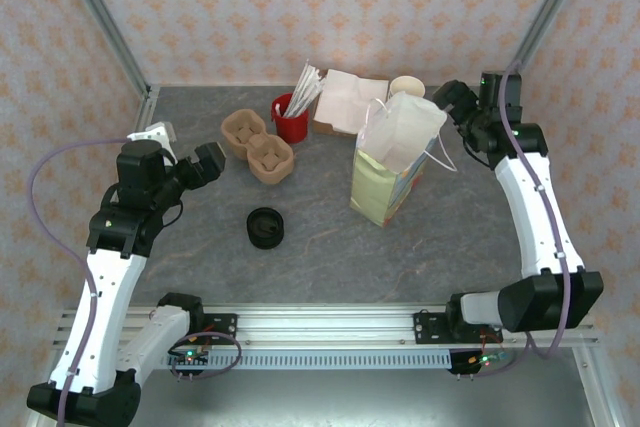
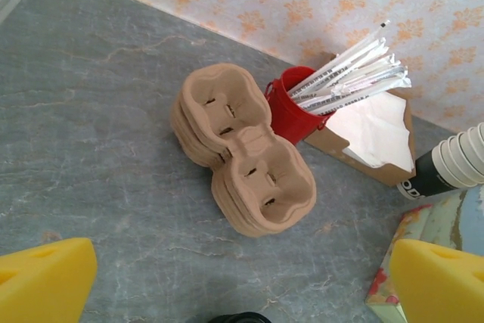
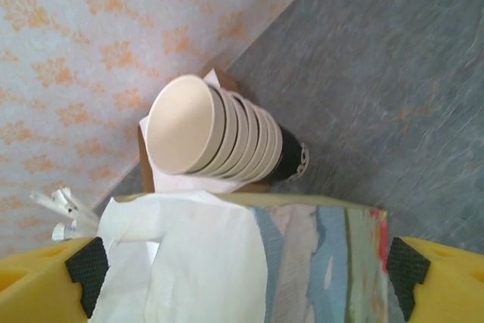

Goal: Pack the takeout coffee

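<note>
The takeout coffee is hidden or out of view. The paper bag (image 1: pixel 385 182) stands upright right of centre, its mouth open and white paper (image 3: pixel 189 262) showing at its top. I cannot see down into it. My right gripper (image 1: pixel 452 103) hovers open just to the right of the bag's top, and the bag's printed edge (image 3: pixel 333 255) lies below its yellow fingers (image 3: pixel 446 285). My left gripper (image 1: pixel 205 163) is open over the left of the table, with nothing between its fingers (image 2: pixel 45 281). It points toward the cup carriers.
A low black round item (image 1: pixel 266 228) lies in front of the tan cup carriers (image 1: pixel 258 145). At the back are a red cup of wrapped straws (image 1: pixel 292 119), a napkin box (image 1: pixel 345 107) and a stack of cream paper cups (image 3: pixel 219 134). Walls enclose the back and sides.
</note>
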Available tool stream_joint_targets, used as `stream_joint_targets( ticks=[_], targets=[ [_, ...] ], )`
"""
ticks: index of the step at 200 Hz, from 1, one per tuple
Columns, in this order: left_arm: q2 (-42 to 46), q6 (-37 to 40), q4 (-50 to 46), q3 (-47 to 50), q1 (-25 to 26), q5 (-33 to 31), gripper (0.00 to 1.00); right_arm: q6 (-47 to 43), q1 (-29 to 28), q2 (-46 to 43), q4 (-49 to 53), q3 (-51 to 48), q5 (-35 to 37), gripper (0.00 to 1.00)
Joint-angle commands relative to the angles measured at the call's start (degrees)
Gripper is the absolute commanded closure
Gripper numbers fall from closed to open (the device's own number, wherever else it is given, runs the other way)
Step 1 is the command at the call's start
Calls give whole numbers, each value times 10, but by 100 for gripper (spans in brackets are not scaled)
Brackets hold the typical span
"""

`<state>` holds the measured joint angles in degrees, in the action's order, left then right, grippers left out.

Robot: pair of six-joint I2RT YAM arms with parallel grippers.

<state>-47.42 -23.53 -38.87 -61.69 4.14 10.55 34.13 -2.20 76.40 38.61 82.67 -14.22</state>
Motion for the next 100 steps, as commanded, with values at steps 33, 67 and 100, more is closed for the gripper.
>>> stream_joint_targets(
  ticks=[33, 67, 100],
  targets=[
    [-5, -2, -8, -5, 3, 16, 0, 18, -37, 8, 12, -7, -106, 8],
    [-7, -12, -1, 7, 3, 18, 0, 29, -82, 6, 8, -24, -104, 11],
    [-8, -14, -5, 8, 3, 17, 0, 64, -126, 10, -28, -50, -100, 14]
  ],
)
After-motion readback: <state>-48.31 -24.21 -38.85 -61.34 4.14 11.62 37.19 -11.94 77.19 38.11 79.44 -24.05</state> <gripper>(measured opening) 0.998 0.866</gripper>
